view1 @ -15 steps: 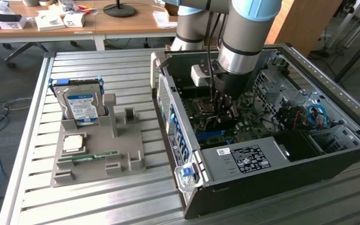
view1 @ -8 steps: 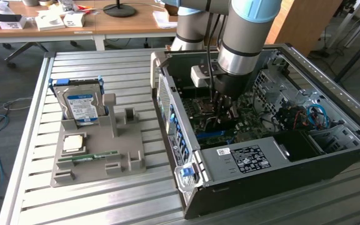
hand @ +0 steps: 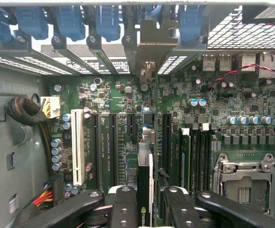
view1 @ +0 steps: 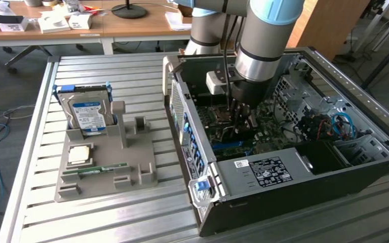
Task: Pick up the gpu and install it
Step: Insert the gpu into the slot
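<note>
As held edge-on: gpu (hand: 145,190) thin, dark | gripper (hand: 146,209) clamps it

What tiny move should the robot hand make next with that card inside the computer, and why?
Probably a slow, straight push toward the motherboard. The gripper is shut on the gpu, holding it edge-on over the long black slots, with its silver bracket up at the case's rear openings. It looks lined up, but I cannot tell whether it is fully seated yet.
</note>
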